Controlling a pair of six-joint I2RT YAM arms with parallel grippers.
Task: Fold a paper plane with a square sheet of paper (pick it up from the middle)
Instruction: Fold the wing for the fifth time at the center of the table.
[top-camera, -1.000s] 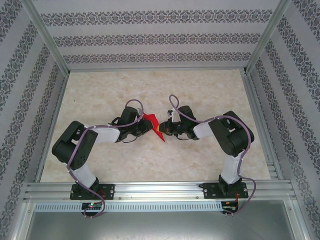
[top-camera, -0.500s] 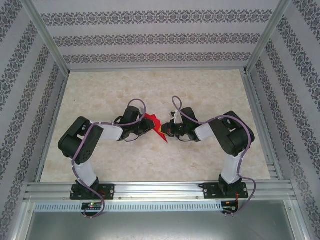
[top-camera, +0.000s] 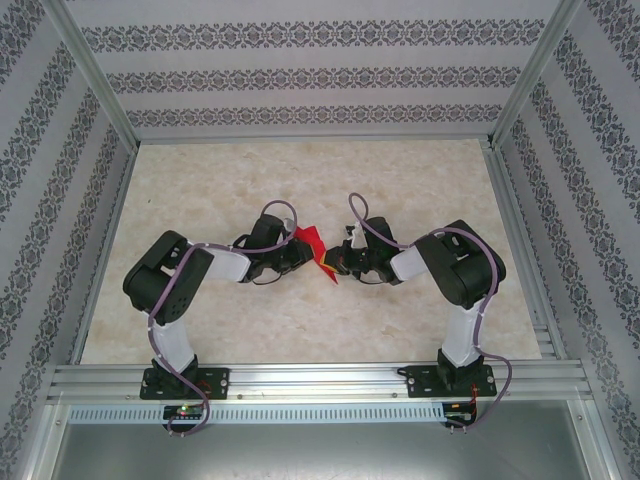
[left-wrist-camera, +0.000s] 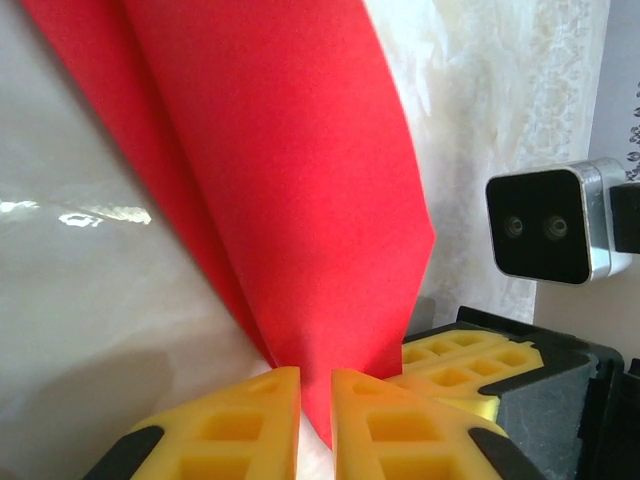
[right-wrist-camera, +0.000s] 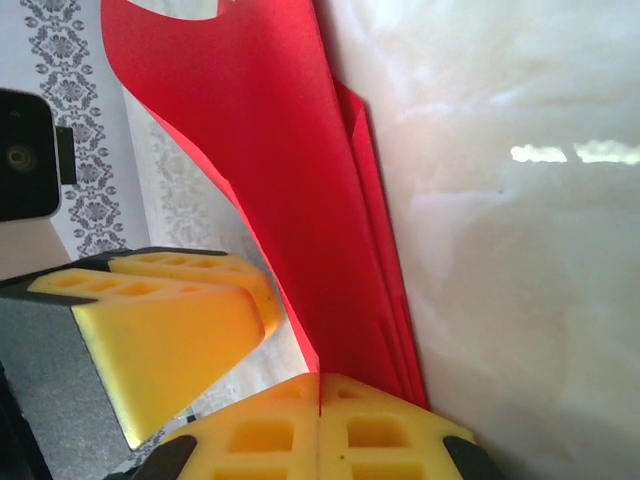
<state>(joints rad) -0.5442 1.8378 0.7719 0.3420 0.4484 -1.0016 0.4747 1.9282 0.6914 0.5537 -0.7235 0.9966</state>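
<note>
Marbled tabletop (top-camera: 430, 190) underneath, patterned walls around: your two grippers meet mid-table with the red paper (top-camera: 309, 240) held between them, already creased into long layers. The left gripper (left-wrist-camera: 316, 390) is slightly open around its narrow end, and the right gripper (right-wrist-camera: 320, 385) is clamped on the stacked edges. You look mid-fold. Next, hold one pinch firm while the other gripper regrips to press the next crease.

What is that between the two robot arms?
Folded red paper, seen in the top view; the wrist views show it pinched in the right arm's closed jaws and between the left arm's slightly open ones.
</note>
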